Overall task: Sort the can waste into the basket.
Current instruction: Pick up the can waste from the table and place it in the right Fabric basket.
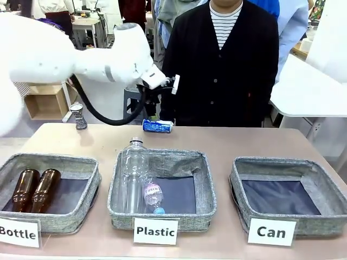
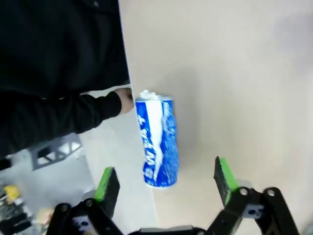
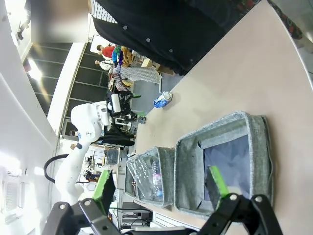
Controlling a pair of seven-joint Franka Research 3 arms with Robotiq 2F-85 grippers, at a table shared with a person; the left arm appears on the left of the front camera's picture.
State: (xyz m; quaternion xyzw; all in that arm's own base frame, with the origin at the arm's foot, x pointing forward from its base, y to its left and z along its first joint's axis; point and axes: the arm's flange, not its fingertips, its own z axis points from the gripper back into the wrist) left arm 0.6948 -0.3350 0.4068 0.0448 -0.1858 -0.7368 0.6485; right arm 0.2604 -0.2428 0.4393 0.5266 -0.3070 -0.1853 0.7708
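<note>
Clearly the step in hand is the pick-up of the blue can (image 2: 157,142), which lies on its side close to the far edge of the desk (image 1: 238,143), right in front of the person. The left gripper (image 2: 165,169) hangs over it with its jaws spread wide and nothing in them. In the left wrist view the can sits ahead of the 2 green pads (image 2: 224,172) and between them, its length running along the fingers rather than across.

To my eye that is a good line-up, since the pads would close on the curved sides, not the ends. It calls for a straight descent, kept centred, so neither pad nudges the can and rolls it off the edge just beside it. The can is dented, so a gentle squeeze should do. A person's hand (image 2: 125,100) shows just past the desk's edge by the can's top end, and the arm should leave it room.

The Can basket (image 1: 320,226) sits at the near right of the desk, its dark bottom bare, well apart from the can — the carry has to pass clear of the Plastic bin (image 1: 195,219). The right gripper (image 3: 160,183) is held off to the right of that basket, jaws apart and holding nothing. The dark can (image 1: 79,115) stands upright at the far left — one for later, I'd guess.
</note>
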